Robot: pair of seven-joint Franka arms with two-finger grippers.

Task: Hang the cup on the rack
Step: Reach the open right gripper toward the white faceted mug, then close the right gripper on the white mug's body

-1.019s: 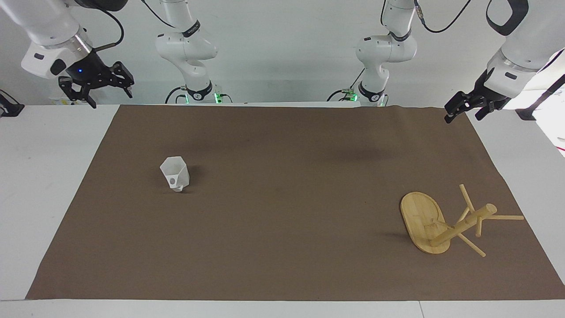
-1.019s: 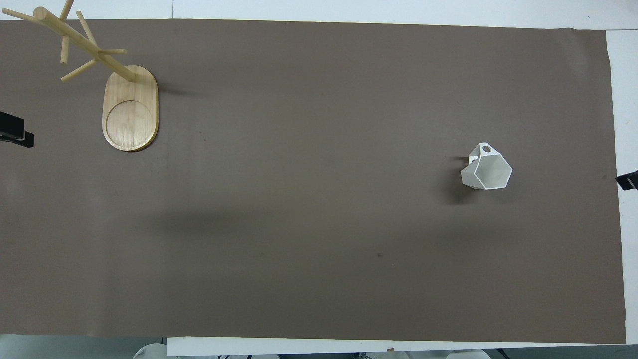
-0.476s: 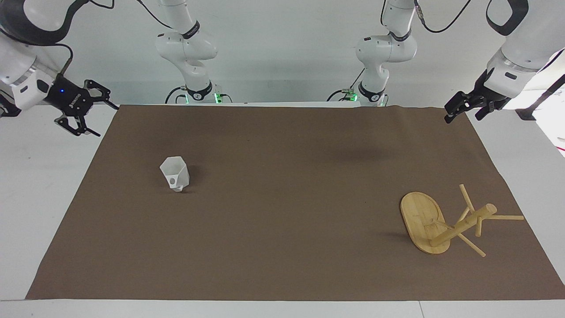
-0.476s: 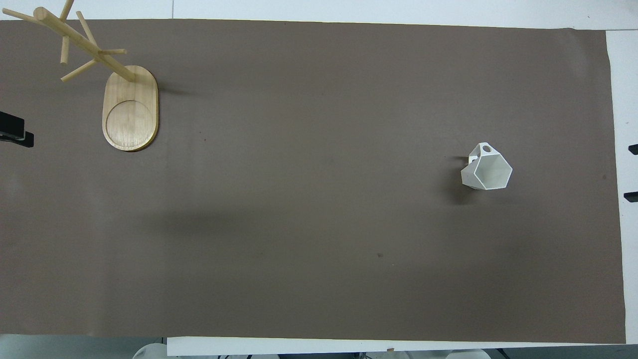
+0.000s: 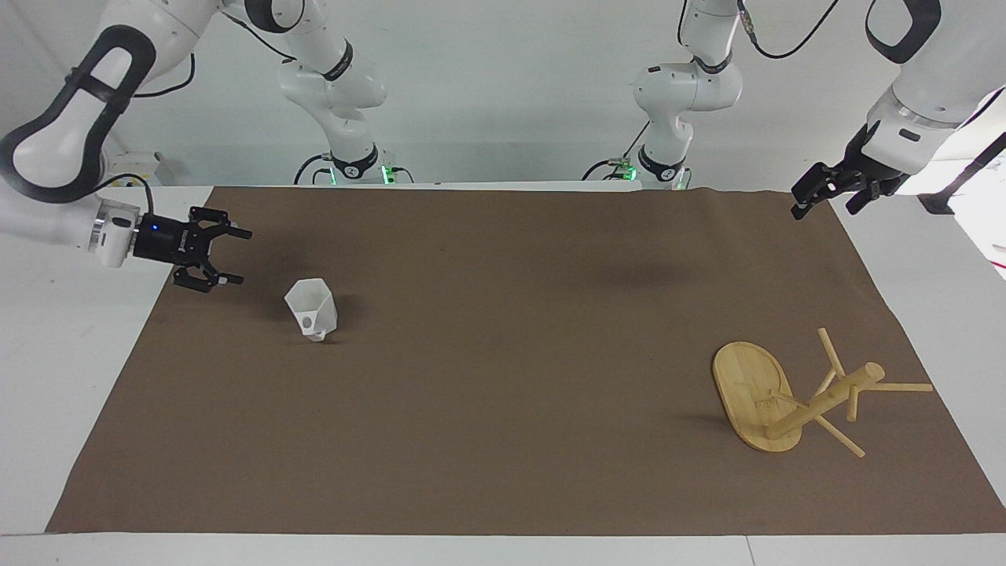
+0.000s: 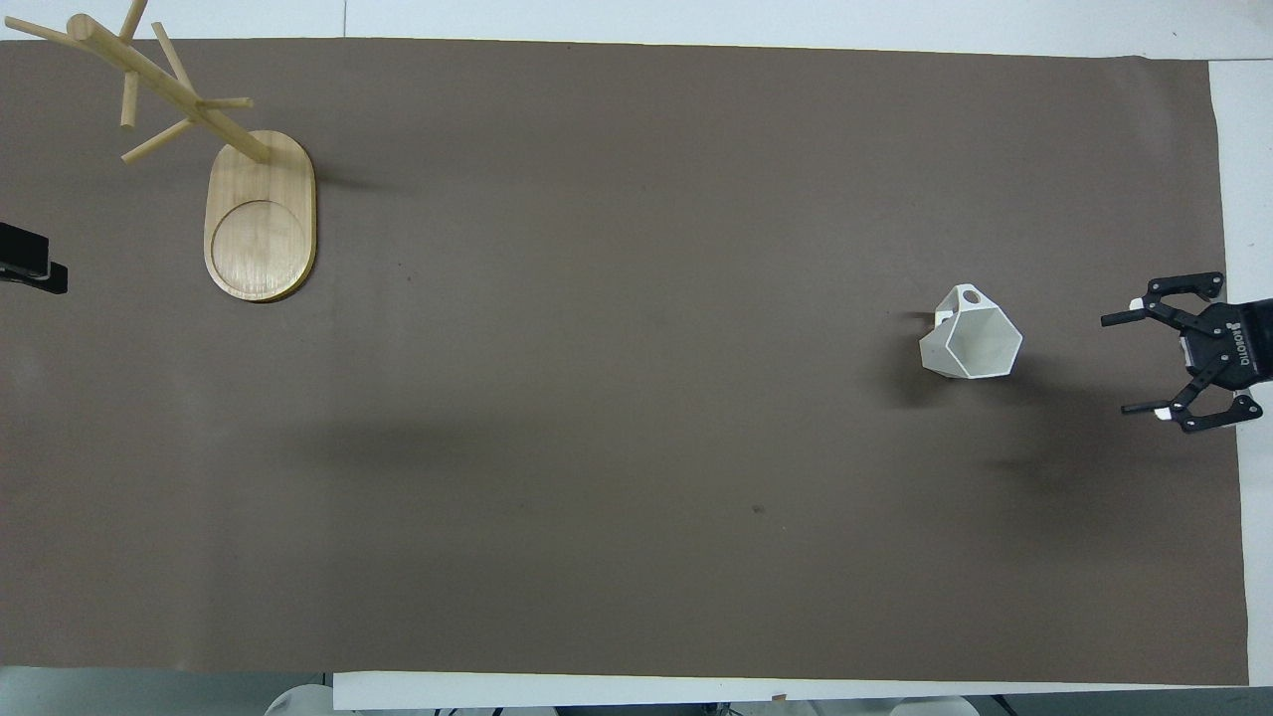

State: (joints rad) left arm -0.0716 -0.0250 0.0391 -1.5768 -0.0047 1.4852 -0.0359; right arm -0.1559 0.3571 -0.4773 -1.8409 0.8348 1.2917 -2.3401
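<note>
Facing view first: the right gripper (image 5: pixel 233 256) has its two fingers (image 5: pixel 240 233) spread wide with nothing between them, tips pointing sideways at the cup (image 5: pixel 311 310) but clearly apart from it. It's held low over the brown mat (image 5: pixel 503 440) at the right arm's end of the table, and the wrist behind it runs pretty much level, out past the mat's edge, with the white forearm bending up and back toward the base. In the overhead view the same gripper (image 6: pixel 1129 363) shows up as a black claw right at the mat's edge, the two tips gaping on either side of an empty gap that faces the cup (image 6: pixel 971 332).

The left gripper (image 5: pixel 821 192) hangs up in the air over the corner of the mat at the left arm's end, waiting. Its fingers are open. Only a bit of black sticks into the overhead view (image 6: pixel 30 261).

The cup stands upright on the mat, mouth up, and its faceted body widens toward the rim. Its boxy handle points away from the robots. There's a round hole in that handle.

The rack (image 5: pixel 794 397) is well apart from the cup, toward the left arm's end of the table and farther from the robots. Its oval base lies flat on the mat with the long way running toward and away from the robots, the post rising from the end farther from the robots, thin pegs sticking out. No cup on it yet.
</note>
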